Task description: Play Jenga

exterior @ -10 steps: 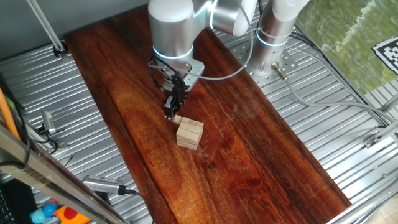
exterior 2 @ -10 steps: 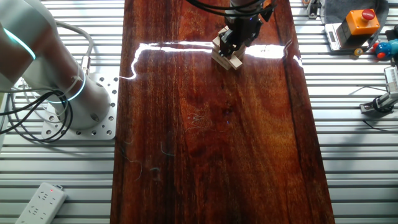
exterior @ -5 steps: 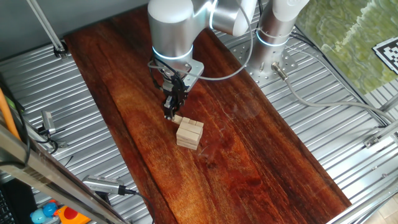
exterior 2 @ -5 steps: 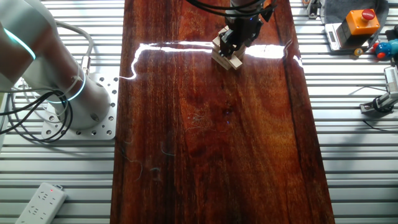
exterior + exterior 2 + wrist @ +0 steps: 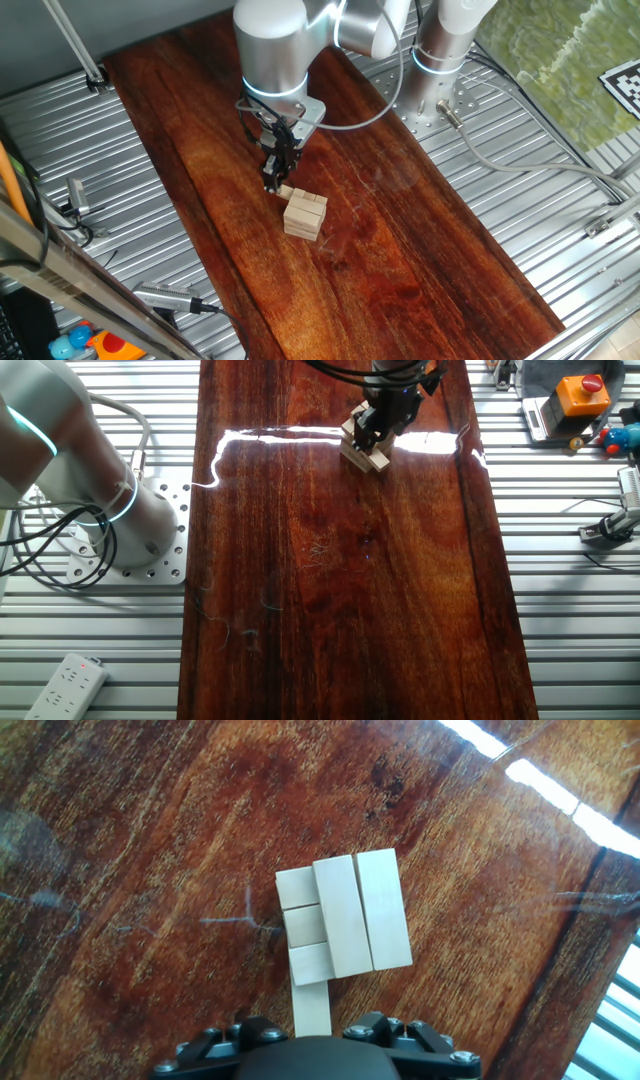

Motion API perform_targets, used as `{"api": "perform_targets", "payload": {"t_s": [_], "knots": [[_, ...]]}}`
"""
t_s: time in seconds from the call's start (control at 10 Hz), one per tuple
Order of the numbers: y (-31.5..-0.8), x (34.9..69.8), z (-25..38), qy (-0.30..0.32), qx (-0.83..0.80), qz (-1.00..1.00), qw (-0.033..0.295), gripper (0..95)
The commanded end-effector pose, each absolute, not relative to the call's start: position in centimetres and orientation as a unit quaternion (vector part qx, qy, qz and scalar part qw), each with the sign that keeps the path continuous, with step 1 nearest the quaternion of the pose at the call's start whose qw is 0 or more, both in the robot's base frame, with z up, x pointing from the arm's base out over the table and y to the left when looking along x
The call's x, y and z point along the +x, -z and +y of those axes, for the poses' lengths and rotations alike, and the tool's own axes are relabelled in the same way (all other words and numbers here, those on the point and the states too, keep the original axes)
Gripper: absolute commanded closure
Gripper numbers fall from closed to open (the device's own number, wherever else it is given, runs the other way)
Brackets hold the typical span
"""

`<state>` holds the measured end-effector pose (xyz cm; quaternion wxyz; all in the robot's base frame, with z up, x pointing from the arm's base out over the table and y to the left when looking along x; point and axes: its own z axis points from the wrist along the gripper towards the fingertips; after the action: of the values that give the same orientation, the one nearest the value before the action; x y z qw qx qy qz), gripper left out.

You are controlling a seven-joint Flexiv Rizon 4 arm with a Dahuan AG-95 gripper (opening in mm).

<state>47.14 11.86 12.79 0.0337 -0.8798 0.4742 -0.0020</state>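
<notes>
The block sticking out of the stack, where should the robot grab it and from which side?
Best to pinch the free end of the sticking-out block across its two long sides, coming from the gripper's side. That end pokes clear of the stack, so fingers likely fit either side and can pull straight out along its length without bumping the other blocks.

Robotics lab. Dark wooden board (image 5: 340, 580) laid on ribbed aluminium table (image 5: 580, 620); arm base bolted to plate (image 5: 150, 550); emergency-stop box (image 5: 570, 400) at far right (red button); power strip (image 5: 65, 685), loose cables (image 5: 45, 550).
</notes>
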Motion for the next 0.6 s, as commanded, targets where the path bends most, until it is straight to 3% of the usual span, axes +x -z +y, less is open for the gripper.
{"api": "perform_targets", "payload": {"t_s": [0.1,0.6], "knots": [[-12.80,47.13,11.88,0.000,-0.878,0.478,0.038,38.0],[-12.75,47.19,11.98,0.014,-0.882,0.470,0.036,38.0]]}}
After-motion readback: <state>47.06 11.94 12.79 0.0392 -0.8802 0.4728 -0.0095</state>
